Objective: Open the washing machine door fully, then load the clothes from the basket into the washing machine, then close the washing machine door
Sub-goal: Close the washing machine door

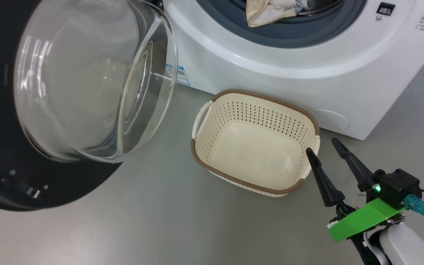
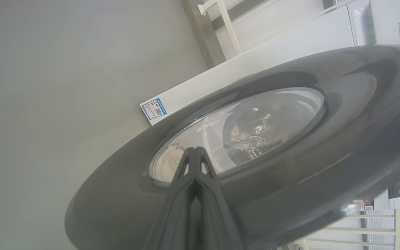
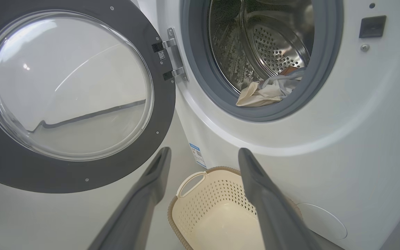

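Observation:
The washing machine door (image 1: 94,77) stands swung open at the left, its glass bulge facing me. Clothes (image 1: 271,11), cream and pale blue-grey, lie at the front lip of the washing machine (image 1: 307,66) drum; in the right wrist view the clothes (image 3: 266,92) rest on the grey gasket. The basket (image 1: 267,97) sits on the floor before the machine with nothing in it. My right gripper (image 1: 321,146) is open and empty beside the basket's right rim. My left gripper (image 2: 194,150) is shut, its tips close to the door's black outer face (image 2: 325,156); contact cannot be told.
Grey floor surrounds the basket. A blue label (image 2: 154,109) sits low on the machine's front. The door hinge (image 3: 172,52) is left of the drum opening, the latch slot (image 3: 372,26) to its right. White racks and another appliance (image 2: 387,21) stand behind.

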Available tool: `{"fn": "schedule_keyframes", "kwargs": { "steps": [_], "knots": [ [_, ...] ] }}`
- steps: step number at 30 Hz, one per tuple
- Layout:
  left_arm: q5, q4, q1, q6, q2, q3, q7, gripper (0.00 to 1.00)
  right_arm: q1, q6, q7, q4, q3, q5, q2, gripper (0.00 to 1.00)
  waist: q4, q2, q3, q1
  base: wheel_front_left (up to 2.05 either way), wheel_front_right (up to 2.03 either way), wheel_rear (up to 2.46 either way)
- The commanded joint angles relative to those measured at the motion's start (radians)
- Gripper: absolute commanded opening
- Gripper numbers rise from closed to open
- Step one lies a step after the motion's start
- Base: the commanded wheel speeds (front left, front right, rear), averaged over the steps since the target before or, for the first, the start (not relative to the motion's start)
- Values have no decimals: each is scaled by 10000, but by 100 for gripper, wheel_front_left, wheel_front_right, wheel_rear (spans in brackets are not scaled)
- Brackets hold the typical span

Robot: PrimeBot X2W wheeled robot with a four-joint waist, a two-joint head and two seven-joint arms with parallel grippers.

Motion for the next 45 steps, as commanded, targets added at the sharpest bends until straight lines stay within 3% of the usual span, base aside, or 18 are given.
{"fn": "schedule_keyframes", "kwargs": {
  "steps": [1, 27, 37, 45],
  "knots": [
    [-40, -432, 75, -54, 570, 234, 160, 0, 168, 56, -82, -260, 103, 45, 29, 100, -37, 0, -183, 0, 0, 0, 0],
    [137, -3561, 1714, -54, -235, -320, 902, 0, 818, 56, -82, -516, -850, 17, 588, 100, -706, 0, -990, 0, 0, 0, 0],
    [220, -4457, 2329, -54, -652, -504, 707, 0, 1141, 56, -82, -619, -1171, 6, 772, 100, -1193, 0, -1256, 0, 0, 0, 0],
    [454, -5271, 2619, -54, -1342, -1011, 46, 0, 1187, 56, -82, -712, -1355, -29, 847, 100, -1781, 0, -1251, 0, 0, 0, 0]
  ]
}}
